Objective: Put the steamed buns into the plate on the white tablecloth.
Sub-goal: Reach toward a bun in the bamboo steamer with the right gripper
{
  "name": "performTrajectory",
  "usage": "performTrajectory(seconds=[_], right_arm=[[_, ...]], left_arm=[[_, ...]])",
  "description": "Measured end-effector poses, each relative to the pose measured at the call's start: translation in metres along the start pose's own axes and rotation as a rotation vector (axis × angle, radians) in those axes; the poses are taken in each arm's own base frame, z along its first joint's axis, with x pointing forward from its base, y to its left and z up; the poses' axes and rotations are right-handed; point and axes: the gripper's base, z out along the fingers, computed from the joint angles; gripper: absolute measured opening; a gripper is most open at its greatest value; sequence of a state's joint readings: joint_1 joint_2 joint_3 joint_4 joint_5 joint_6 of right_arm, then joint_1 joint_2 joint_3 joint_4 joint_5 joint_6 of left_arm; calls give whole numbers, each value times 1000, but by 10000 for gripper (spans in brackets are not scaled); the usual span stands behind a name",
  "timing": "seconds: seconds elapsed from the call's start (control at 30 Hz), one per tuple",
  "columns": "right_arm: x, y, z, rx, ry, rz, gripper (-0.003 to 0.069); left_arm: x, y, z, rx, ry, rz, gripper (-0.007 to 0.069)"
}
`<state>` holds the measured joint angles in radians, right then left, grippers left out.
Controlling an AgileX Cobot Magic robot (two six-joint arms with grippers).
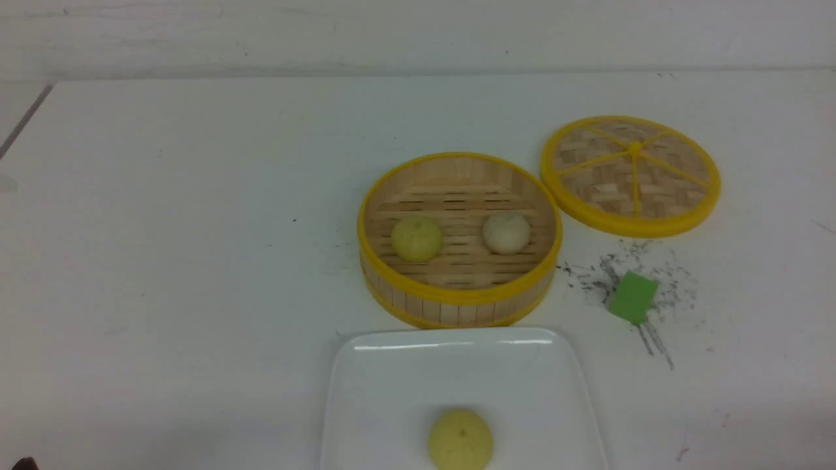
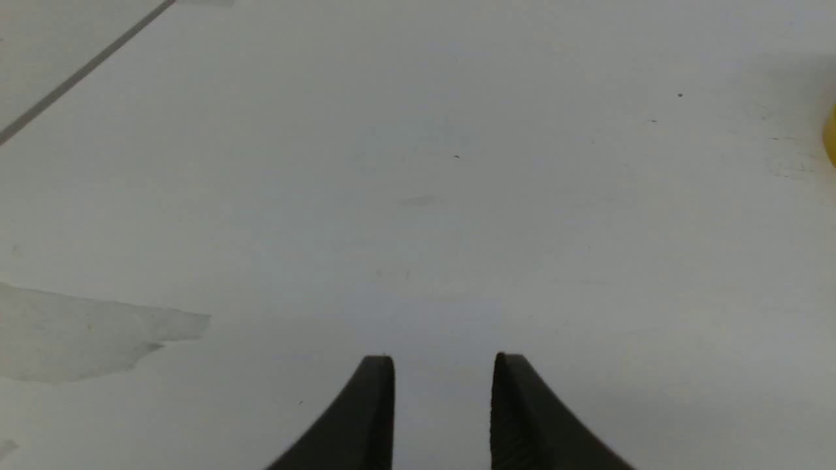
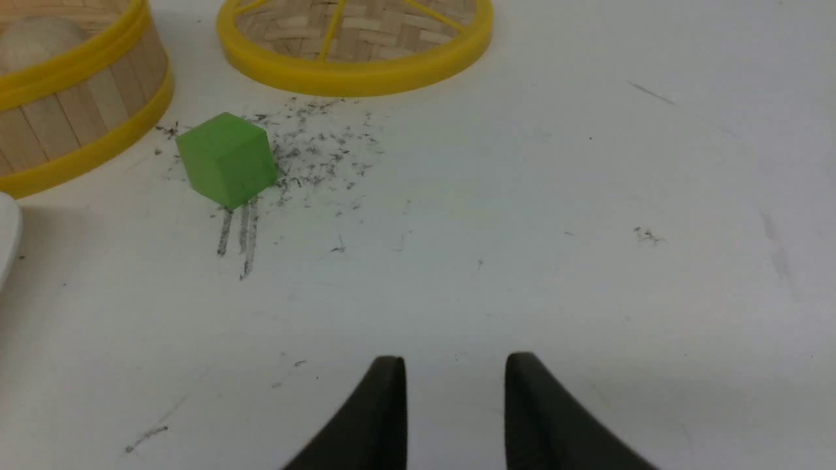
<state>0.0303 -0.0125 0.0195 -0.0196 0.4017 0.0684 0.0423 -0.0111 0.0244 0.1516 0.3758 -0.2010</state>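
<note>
A pale yellow steamed bun (image 1: 417, 238) and an off-white steamed bun (image 1: 506, 232) sit in the round yellow-rimmed bamboo steamer (image 1: 457, 297). Another pale yellow bun (image 1: 460, 440) lies on the white plate (image 1: 366, 391) at the front, on the white tablecloth (image 1: 163, 261). Neither gripper shows in the front view. My left gripper (image 2: 443, 365) is open and empty over bare cloth. My right gripper (image 3: 455, 365) is open and empty over cloth, apart from the steamer (image 3: 78, 111), where the top of the off-white bun (image 3: 36, 39) shows. The plate's edge (image 3: 6, 235) shows there too.
The woven steamer lid (image 1: 630, 175) lies right of the steamer, also in the right wrist view (image 3: 356, 39). A green cube (image 1: 633, 297) sits among dark scuff marks right of the steamer, also in the right wrist view (image 3: 227, 158). A sliver of the steamer's rim (image 2: 831, 134) shows in the left wrist view.
</note>
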Motion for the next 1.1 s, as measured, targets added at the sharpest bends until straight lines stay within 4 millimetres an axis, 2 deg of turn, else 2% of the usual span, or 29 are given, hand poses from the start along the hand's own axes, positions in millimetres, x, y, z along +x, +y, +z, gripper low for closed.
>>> performTrajectory(seconds=[0.9, 1.1], right_arm=[[0, 0, 0, 0, 0, 0, 240], [0, -3, 0, 30, -2, -71, 240]], left_arm=[[0, 0, 0, 0, 0, 0, 241], [0, 0, 0, -1, 0, 0, 241]])
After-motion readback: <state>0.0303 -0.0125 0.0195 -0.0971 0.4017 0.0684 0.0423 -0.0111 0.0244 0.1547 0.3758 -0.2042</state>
